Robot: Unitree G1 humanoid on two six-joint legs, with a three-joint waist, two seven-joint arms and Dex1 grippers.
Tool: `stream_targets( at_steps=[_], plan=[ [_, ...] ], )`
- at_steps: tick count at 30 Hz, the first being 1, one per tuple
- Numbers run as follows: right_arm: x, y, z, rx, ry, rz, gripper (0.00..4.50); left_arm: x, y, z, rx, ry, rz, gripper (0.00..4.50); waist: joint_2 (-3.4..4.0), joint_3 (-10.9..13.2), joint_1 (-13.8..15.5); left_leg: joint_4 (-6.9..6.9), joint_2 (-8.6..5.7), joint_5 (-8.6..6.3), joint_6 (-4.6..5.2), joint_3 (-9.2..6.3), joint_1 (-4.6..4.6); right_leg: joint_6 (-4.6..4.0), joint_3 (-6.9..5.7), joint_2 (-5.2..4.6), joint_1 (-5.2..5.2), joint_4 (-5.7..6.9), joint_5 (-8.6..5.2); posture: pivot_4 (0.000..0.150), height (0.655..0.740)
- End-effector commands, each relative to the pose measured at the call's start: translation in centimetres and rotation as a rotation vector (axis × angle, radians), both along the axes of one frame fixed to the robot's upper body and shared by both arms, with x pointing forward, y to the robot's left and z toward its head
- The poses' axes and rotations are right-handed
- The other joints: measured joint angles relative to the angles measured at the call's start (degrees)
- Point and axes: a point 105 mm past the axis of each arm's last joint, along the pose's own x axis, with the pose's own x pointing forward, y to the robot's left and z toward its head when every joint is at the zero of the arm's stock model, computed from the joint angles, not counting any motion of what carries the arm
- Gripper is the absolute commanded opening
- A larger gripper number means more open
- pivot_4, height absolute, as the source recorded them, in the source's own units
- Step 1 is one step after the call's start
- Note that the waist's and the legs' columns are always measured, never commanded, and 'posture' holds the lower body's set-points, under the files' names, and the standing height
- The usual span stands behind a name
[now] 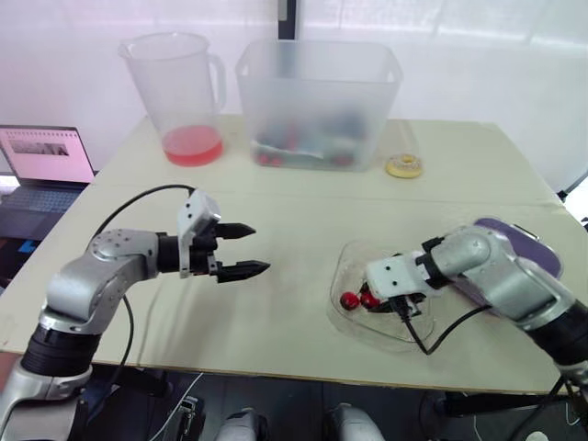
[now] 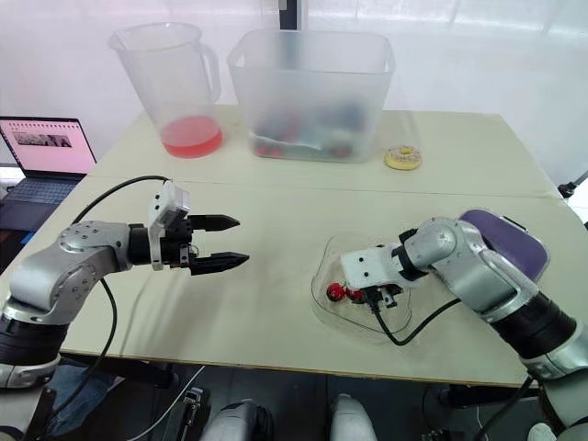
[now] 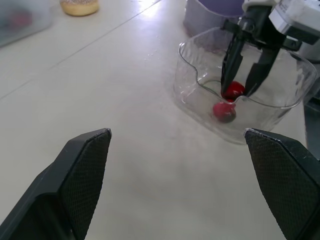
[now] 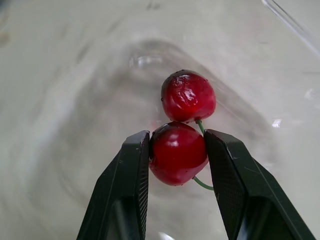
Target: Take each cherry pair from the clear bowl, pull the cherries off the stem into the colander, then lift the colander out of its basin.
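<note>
Item: cherry pair (image 4: 182, 127). Two glossy red globes on thin green stems, lying inside the clear bowl (image 3: 192, 95).

My right gripper (image 4: 176, 145): reaching down into the bowl, jaws clamped on the nearer cherry, one black pad on each flank. The second cherry touches the first, just past my fingertips.

Bowl: transparent, thin-walled, wavy rim, standing on a pale matte table (image 1: 303, 220).

My left gripper (image 1: 261, 249): well apart from the bowl on its left, above the table, jaws wide apart and holding nothing. Pads black with a cross-hatched texture.

Purple vessel (image 1: 528, 241): smooth, rounded, just beside the bowl, behind my right arm.
</note>
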Motion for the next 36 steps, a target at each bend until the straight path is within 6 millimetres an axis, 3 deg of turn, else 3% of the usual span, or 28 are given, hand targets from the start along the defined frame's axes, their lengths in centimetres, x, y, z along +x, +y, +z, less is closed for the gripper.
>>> stream_targets(
  at_steps=[1, 7, 10, 13, 14, 19, 23, 27, 31, 36],
  plan=[
    [0.6, -0.3, 1.1, -0.068, -0.08, 0.133, 1.77, 0.2, -0.3, 0.9, 0.006, -0.055, -0.015, 4.5, 0.0, 0.0, 0.0, 0.0, 0.0, 0.0, 0.0, 0.0, 0.01, 0.0, 0.0, 0.01, 0.0, 0.0, 0.0, 0.15, 0.7078],
    [0.6, -0.6, 1.7, -0.085, -0.095, 0.198, 1.77, 0.1, -0.4, 1.1, -0.016, -0.05, -0.005, 4.5, 0.0, 0.0, 0.0, 0.01, 0.02, 0.01, -0.01, 0.0, 0.01, 0.0, 0.0, -0.05, 0.0, 0.0, 0.0, 0.15, 0.7078],
    [0.6, -0.2, 2.0, -0.04, -0.096, 0.204, 2.72, 0.1, -0.7, 0.9, -0.014, -0.047, -0.018, 4.5, 0.0, 0.0, 0.0, 0.07, 0.02, 0.01, -0.01, 0.0, 0.01, 0.0, 0.0, -0.09, 0.02, 0.03, 0.0, 0.15, 0.7078],
    [0.9, 0.0, 3.0, -0.008, -0.13, 0.199, 4.18, 0.2, -1.1, 0.9, -0.017, -0.039, -0.035, 4.5, 0.0, 0.0, 0.0, 0.08, 0.02, 0.01, -0.01, -0.01, 0.01, 0.0, 0.0, -0.09, 0.02, 0.06, 0.0, 0.15, 0.7078],
    [0.9, 0.1, 3.4, 0.008, -0.136, 0.192, 4.43, 0.2, -1.2, 0.9, -0.018, -0.037, -0.038, 4.5, 0.0, 0.0, 0.1, 0.08, 0.02, 0.01, -0.01, 0.0, 0.01, 0.0, 0.0, -0.09, 0.02, 0.06, 0.0, 0.15, 0.7078],
    [-0.2, -0.3, 4.8, 0.179, -0.026, -0.068, 4.43, 0.1, -1.4, 1.0, -0.009, -0.028, -0.073, 4.5, 0.0, 0.0, 0.2, 0.09, 0.02, 0.01, -0.01, -0.03, 0.0, 0.0, -0.02, -0.11, 0.03, 0.06, 0.0, 0.15, 0.7078],
    [-0.4, 0.8, 6.5, 0.513, 0.023, -0.421, 4.43, 0.5, -1.7, 1.6, -0.044, -0.032, -0.079, 4.5, 0.0, 0.0, 0.2, 0.15, 0.04, 0.01, -0.01, -0.08, -0.01, -0.01, -0.05, -0.14, 0.06, 0.11, 0.0, 0.15, 0.7078],
    [-1.6, 1.8, 6.9, 0.657, 0.239, -0.679, 4.43, 0.3, -2.0, 1.6, -0.049, -0.014, -0.108, 4.5, 0.03, 0.0, 0.0, 0.19, 0.05, 0.01, -0.01, -0.09, -0.01, -0.01, -0.04, -0.15, 0.06, 0.18, 0.01, 0.15, 0.7078],
    [-1.8, 0.4, 4.8, 0.604, 0.287, -0.945, 4.43, 0.6, -2.1, 2.0, -0.056, -0.015, -0.115, 4.5, 0.03, 0.0, 0.3, 0.18, 0.01, 0.0, 0.0, -0.15, -0.05, -0.02, -0.04, -0.18, 0.06, 0.14, 0.01, 0.15, 0.7078],
    [-1.5, -0.8, 1.8, 0.566, 0.271, -1.095, 4.43, 0.9, -2.4, 1.9, -0.049, -0.021, -0.128, 4.5, 0.02, 0.0, 0.8, 0.19, -0.05, -0.03, 0.05, -0.11, -0.1, -0.01, -0.04, -0.19, 0.04, 0.11, 0.01, 0.15, 0.7078]
  ],
)
